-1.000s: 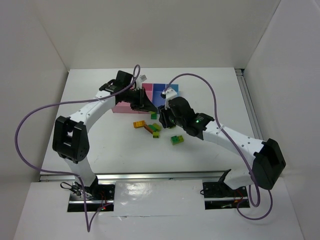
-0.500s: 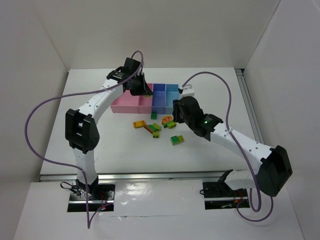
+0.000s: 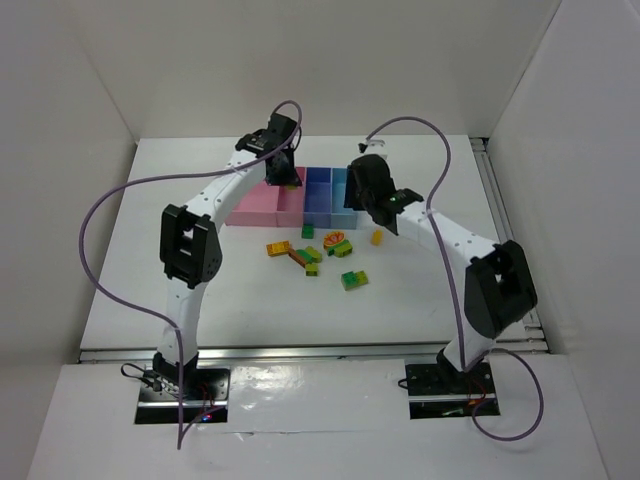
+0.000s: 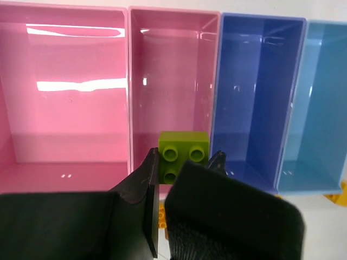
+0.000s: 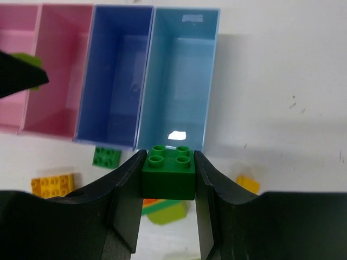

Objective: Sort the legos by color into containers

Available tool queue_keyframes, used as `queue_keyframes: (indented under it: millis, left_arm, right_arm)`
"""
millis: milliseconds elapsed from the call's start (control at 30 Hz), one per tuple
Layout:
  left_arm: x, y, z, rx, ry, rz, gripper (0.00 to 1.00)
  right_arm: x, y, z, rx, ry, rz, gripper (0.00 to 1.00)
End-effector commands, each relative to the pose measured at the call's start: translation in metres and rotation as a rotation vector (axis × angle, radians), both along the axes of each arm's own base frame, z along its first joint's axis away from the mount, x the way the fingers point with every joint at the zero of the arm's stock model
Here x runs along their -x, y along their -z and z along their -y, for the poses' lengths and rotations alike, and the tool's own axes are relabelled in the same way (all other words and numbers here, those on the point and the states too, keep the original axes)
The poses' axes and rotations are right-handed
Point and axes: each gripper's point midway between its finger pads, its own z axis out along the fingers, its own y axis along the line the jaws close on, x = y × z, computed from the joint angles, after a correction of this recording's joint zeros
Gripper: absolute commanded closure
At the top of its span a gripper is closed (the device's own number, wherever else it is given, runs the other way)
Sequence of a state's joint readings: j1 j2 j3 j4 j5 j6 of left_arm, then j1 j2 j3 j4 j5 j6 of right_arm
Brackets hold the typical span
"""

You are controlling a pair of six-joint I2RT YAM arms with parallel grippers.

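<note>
- The left pincer (image 4: 184,165) is closed on a yellow-green brick (image 4: 183,153), and its dark fingers (image 4: 145,181) press the brick's two sides with the studs facing the wrist camera.
- In the left wrist view that brick sits in line with the narrow pink bin (image 4: 173,70), over its near wall.
- The containers (image 3: 305,195) stand in a joined row toward the far side of the desk (image 3: 180,260). From left to right they are the wide pink bin (image 4: 65,81), the narrow pink bin, the blue-purple bin (image 4: 255,92) and the light blue bin (image 4: 320,108).
- The right pincer (image 5: 169,162) is closed on a dark green brick (image 5: 168,181), with one finger flat against each side and the studs up.
- In the right wrist view the dark green brick lies at the near wall of the light blue bin, on the seam side next to the blue-purple bin.
- Loose legos (image 3: 305,258) lie on the desk just in front of the row:
  - an orange-yellow brick (image 3: 278,248)
  - a small green brick (image 3: 308,231) close to the bins
  - a green and yellow-green pair (image 3: 353,280)
  - a small yellow piece (image 3: 377,237) off to the right
</note>
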State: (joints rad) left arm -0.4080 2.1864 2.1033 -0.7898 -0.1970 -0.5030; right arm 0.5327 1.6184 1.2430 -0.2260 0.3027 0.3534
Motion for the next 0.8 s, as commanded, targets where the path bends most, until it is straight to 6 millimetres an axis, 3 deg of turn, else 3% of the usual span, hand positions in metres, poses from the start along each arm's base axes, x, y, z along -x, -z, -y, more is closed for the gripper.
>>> queue_keyframes:
  millis: [0,33,67,100,167,267,300,333,400,433,467,500,533,567,667,700,767]
  left_arm:
    - [-0.009,0.010,-0.012,-0.046,-0.016,-0.015,1.00]
    - [-0.011,0.015,-0.018,-0.055,-0.019,-0.024,1.00]
    - [-0.011,0.021,-0.018,-0.059,-0.018,-0.034,1.00]
    - [-0.014,0.027,-0.017,-0.062,-0.018,-0.040,1.00]
    - [-0.017,0.033,-0.020,-0.066,-0.012,-0.051,1.00]
    - [-0.023,0.040,-0.020,-0.055,0.004,-0.059,1.00]
    - [-0.024,0.036,-0.017,-0.045,0.009,-0.051,0.97]
    - [-0.026,0.035,-0.016,-0.041,0.009,-0.043,0.91]
    - [-0.026,0.035,-0.016,-0.041,0.009,-0.043,0.77]
    - [-0.028,0.034,-0.016,-0.038,0.008,-0.034,0.70]
    - [-0.028,0.034,-0.016,-0.043,0.016,-0.034,0.63]
    - [-0.030,0.027,-0.014,-0.028,0.021,-0.013,0.58]
    - [-0.026,0.034,-0.015,-0.035,0.021,-0.033,0.53]
    - [-0.029,0.023,-0.014,-0.024,0.021,-0.003,0.48]
    - [-0.027,0.014,-0.012,-0.005,0.032,0.006,0.47]
    - [-0.026,0.014,-0.010,0.003,0.038,0.004,0.47]
    - [-0.024,-0.005,-0.008,0.024,0.046,0.033,0.47]
  right_arm:
    - [-0.036,-0.023,-0.014,-0.074,-0.014,0.058,0.81]
    - [-0.044,-0.022,-0.013,-0.078,-0.010,0.055,0.81]
    - [-0.051,-0.007,-0.019,-0.066,-0.027,0.029,0.81]
    - [-0.062,-0.014,-0.019,-0.071,-0.018,0.040,0.81]
    - [-0.072,0.002,-0.024,-0.049,-0.022,0.013,0.81]
    - [-0.087,0.005,-0.026,-0.049,-0.013,0.013,0.80]
    - [-0.090,0.021,-0.028,-0.034,-0.012,-0.015,0.80]
    - [-0.100,0.015,-0.027,-0.042,-0.004,0.001,0.73]
    - [-0.103,0.035,-0.028,-0.019,-0.002,-0.047,0.64]
    - [-0.108,0.031,-0.031,-0.024,-0.003,-0.036,0.43]
    - [-0.106,0.038,-0.030,-0.015,-0.002,-0.055,0.37]
    - [-0.106,0.038,-0.030,-0.015,-0.002,-0.055,0.34]
    - [-0.106,0.038,-0.030,-0.015,-0.002,-0.055,0.33]
    - [-0.109,0.036,-0.030,-0.024,0.010,-0.042,0.31]
    - [-0.107,0.036,-0.029,-0.026,0.010,-0.038,0.30]
    - [-0.107,0.026,-0.027,-0.029,0.017,-0.020,0.32]
    - [-0.103,0.008,-0.030,-0.041,0.014,0.015,0.35]
